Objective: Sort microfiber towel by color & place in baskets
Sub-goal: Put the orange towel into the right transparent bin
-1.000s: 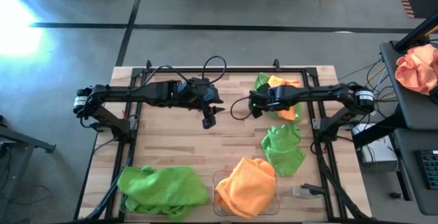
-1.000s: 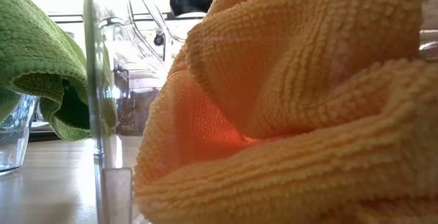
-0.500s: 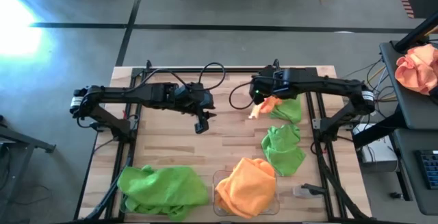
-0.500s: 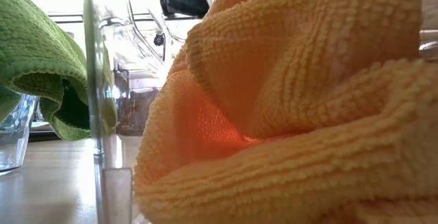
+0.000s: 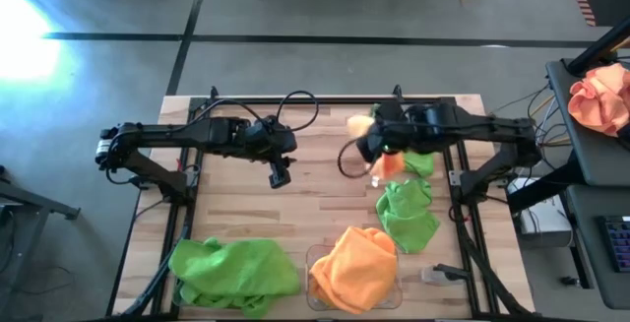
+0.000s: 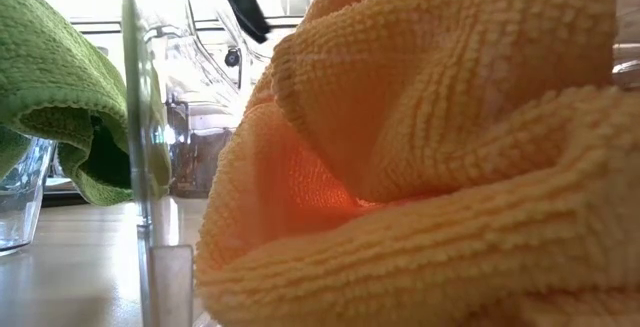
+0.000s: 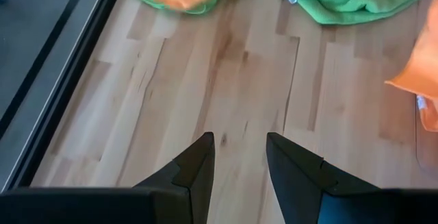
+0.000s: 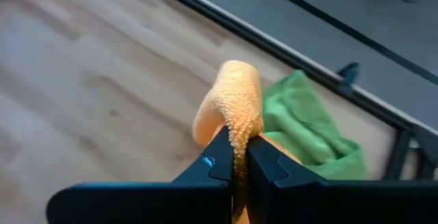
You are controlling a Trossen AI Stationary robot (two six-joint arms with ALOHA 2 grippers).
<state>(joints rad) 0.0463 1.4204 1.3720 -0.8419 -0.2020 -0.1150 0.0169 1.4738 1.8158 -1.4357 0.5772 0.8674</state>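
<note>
The right gripper, at about 1 o'clock on the pale wooden table, is clamped tight on a fuzzy bright orange microfiber towel that hangs above a lime green towel. The left gripper hovers at about 11 o'clock over bare boards, fingers parted and holding nothing. Toward 6 o'clock, a clear plastic rectangular basket holds a heaped orange towel, with a green heap at 7 o'clock and another green towel at 4 o'clock.

The right gripper has its jaws pinched on an orange towel, a fold bulging up past them toward 12 o'clock. A green towel lies on the wooden table at 3 o'clock.
</note>
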